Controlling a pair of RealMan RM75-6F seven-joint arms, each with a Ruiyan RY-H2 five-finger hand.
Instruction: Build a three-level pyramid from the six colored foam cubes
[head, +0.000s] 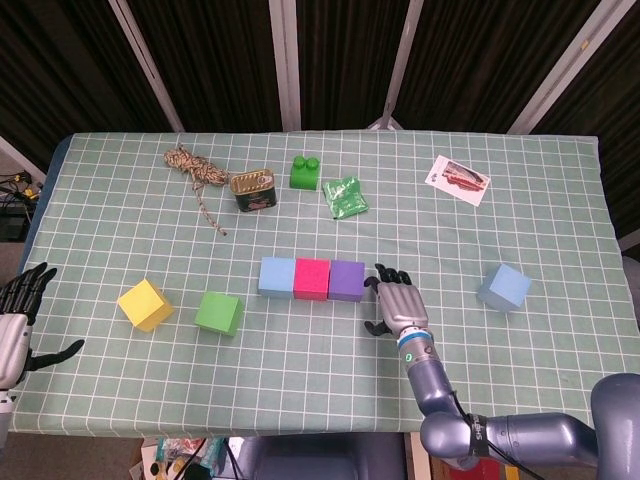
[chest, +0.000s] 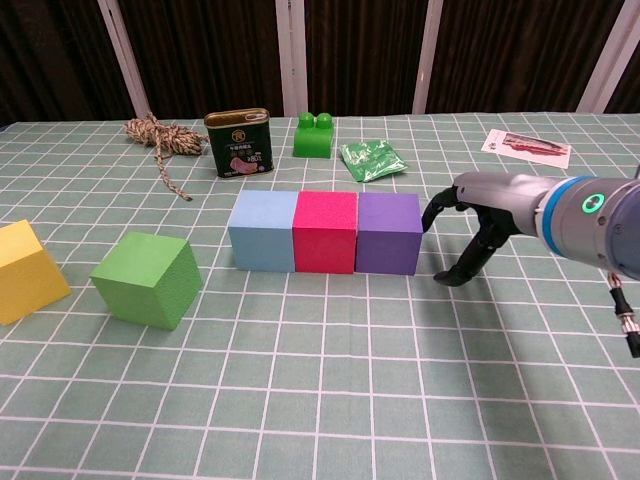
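A table covered in a green checked cloth (head: 120, 215) holds six foam cubes. Three of them sit side by side in a straight row near the middle: a light blue cube (head: 276, 277) on the left, a pink cube (head: 312, 278) in the centre and a purple cube (head: 347, 280) on the right, their faces touching. This row looks like the base level of the pyramid.

The right hand (head: 396, 300) sits just beside the right face of the purple cube, palm down, its fingers spread and curved, holding nothing. In the chest view the fingertips (chest: 432, 212) touch or nearly touch that face; the gap is too fine to tell. The row runs left to right, so the cube lies directly to the left of these fingers, along the row's long axis.

The other three cubes lie apart. A green cube (head: 219, 312) and a yellow cube (head: 145, 304) sit to the left of the row, near each other. A second pale blue cube (head: 504, 287) sits well to the right, closer to the right hand than to the left.

The left hand (head: 16, 320) hovers at the far left edge of the table, fingers spread, empty. It is the nearer hand to the yellow and green cubes.

At the back of the table lie a coil of rope (head: 195, 168), a tin (head: 254, 189), a green toy brick (head: 305, 172), a green packet (head: 346, 195) and a card (head: 458, 178).
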